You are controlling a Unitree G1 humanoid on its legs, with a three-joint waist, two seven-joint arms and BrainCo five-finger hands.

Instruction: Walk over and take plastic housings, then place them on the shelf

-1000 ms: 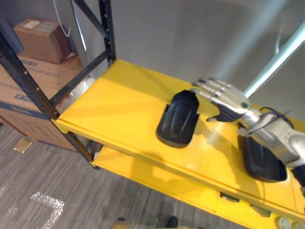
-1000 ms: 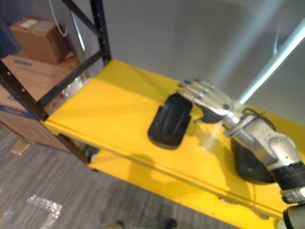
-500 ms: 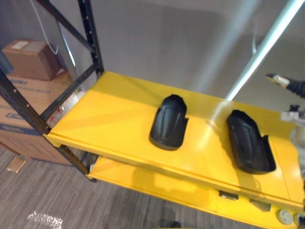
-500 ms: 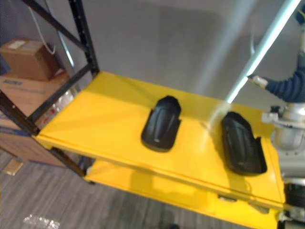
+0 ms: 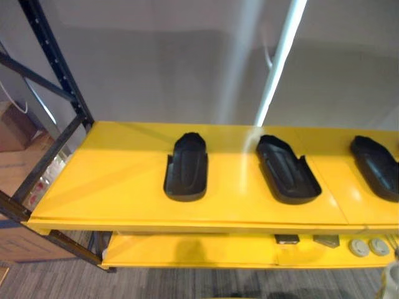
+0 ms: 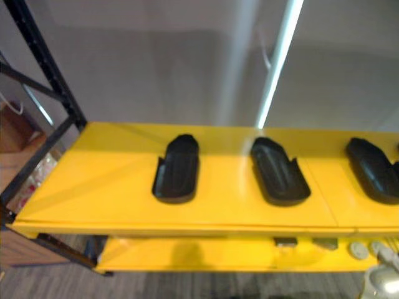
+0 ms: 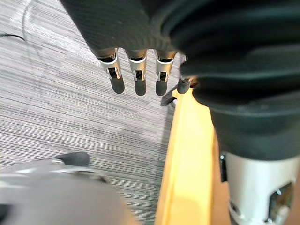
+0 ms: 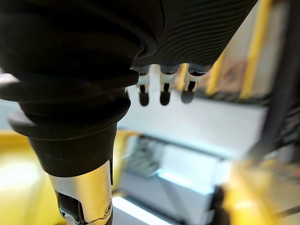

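Left eye view: left housing (image 5: 186, 167), middle housing (image 5: 287, 169) and third housing (image 5: 376, 167), at 3 o'clock, rest on the yellow shelf (image 5: 112, 180).

Left wrist view: the left hand (image 7: 117, 28) hangs with fingers (image 7: 139, 77) straight and empty beside a yellow edge (image 7: 187, 154). A turn could bump that edge.

Right wrist view: the right hand (image 8: 197, 28) is likewise open and empty.

The camera has swung since half a second ago, bringing the third housing into view.

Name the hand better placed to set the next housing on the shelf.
Probably left. Both the left hand and right hand are open and empty, but the bare stretch of the shelf lies left of the three housings.
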